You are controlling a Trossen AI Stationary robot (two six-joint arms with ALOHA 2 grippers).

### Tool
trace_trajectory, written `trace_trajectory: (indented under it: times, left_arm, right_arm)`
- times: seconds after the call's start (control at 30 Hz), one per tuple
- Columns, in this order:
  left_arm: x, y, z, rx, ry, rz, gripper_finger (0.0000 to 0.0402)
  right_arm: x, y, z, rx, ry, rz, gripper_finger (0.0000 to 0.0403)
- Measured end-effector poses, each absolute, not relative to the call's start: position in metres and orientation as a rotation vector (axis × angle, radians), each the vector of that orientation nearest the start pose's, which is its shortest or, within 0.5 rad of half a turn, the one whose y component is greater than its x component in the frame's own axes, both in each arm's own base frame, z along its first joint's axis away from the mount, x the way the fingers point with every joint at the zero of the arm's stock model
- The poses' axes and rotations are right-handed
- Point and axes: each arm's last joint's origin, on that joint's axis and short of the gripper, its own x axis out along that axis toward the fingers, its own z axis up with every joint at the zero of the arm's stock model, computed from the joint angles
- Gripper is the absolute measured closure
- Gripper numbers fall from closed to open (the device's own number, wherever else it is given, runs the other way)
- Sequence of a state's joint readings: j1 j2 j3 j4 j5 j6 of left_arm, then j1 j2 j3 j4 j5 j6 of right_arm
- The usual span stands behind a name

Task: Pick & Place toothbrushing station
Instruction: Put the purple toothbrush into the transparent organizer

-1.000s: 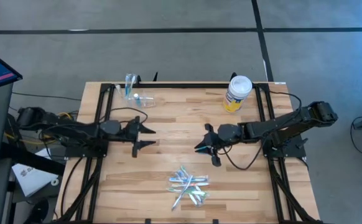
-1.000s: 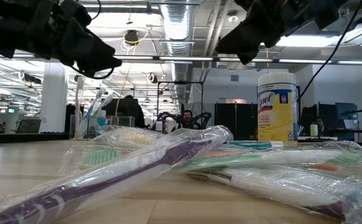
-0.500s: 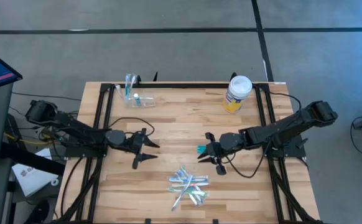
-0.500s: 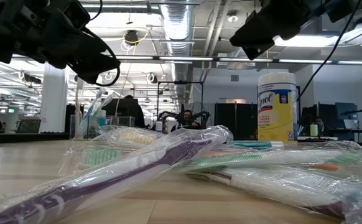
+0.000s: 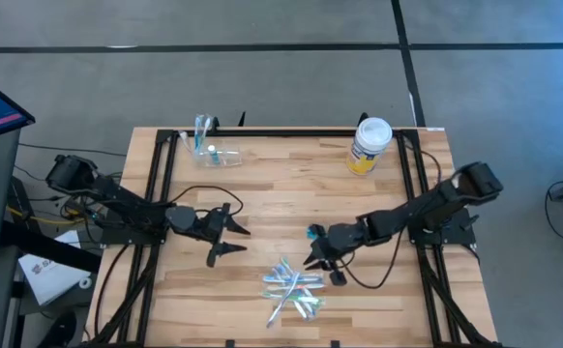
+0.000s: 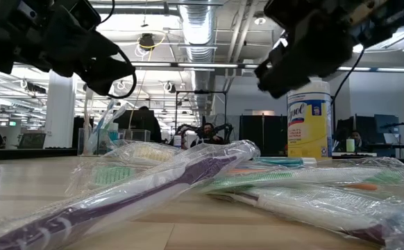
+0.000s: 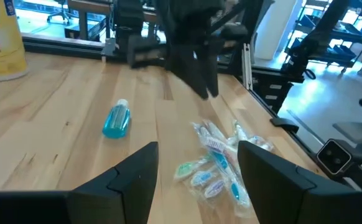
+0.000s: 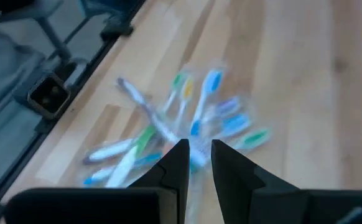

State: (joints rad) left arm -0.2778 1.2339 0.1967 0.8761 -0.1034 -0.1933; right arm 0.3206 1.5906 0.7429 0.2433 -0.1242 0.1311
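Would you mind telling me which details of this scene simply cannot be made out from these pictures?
- Toothbrush pile: blurred in the right wrist view; no count possible.
- Clear cup: too small in the high view to tell its contents; in the low view the wrapped toothbrushes partly hide it.
- Small blue bottle: label unreadable in the left wrist view.
- Yellow-labelled jar: cut off by the left wrist view's edge.
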Motion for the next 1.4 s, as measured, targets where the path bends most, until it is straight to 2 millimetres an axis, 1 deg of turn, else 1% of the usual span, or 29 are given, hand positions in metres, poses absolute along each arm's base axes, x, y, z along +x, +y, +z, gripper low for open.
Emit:
trace_trajectory:
  times: [0.1, 0.2, 0.33, 0.5, 0.9, 1.0, 1.23, 1.4]
  left_arm:
    - [0.196, -0.057, 0.157, -0.161, 0.175, -0.18, 0.0189]
    - [0.196, -0.059, 0.157, -0.16, 0.175, -0.193, 0.0189]
    - [0.195, -0.06, 0.157, -0.16, 0.173, -0.2, 0.0189]
    - [0.195, -0.06, 0.157, -0.16, 0.171, -0.198, 0.0189]
    - [0.195, -0.06, 0.157, -0.159, 0.17, -0.194, 0.0189]
    - [0.195, -0.06, 0.157, -0.159, 0.17, -0.194, 0.0189]
    - [0.195, -0.06, 0.157, -0.159, 0.17, -0.194, 0.0189]
    - [0.195, -0.06, 0.157, -0.159, 0.17, -0.195, 0.0189]
  right_arm:
    - [0.299, 0.103, 0.158, 0.086, 0.674, 0.409, 0.0343]
    - [0.306, 0.104, 0.152, 0.107, 0.689, 0.399, 0.0343]
    - [0.312, 0.105, 0.137, 0.11, 0.74, 0.389, 0.0343]
    - [0.319, 0.105, 0.129, 0.113, 0.747, 0.416, 0.0343]
    - [0.322, 0.099, 0.13, 0.127, 0.744, 0.414, 0.0339]
    - [0.322, 0.099, 0.13, 0.124, 0.744, 0.413, 0.0324]
    - [0.322, 0.098, 0.13, 0.124, 0.743, 0.409, 0.0273]
    - [0.323, 0.096, 0.13, 0.117, 0.741, 0.382, 0.026]
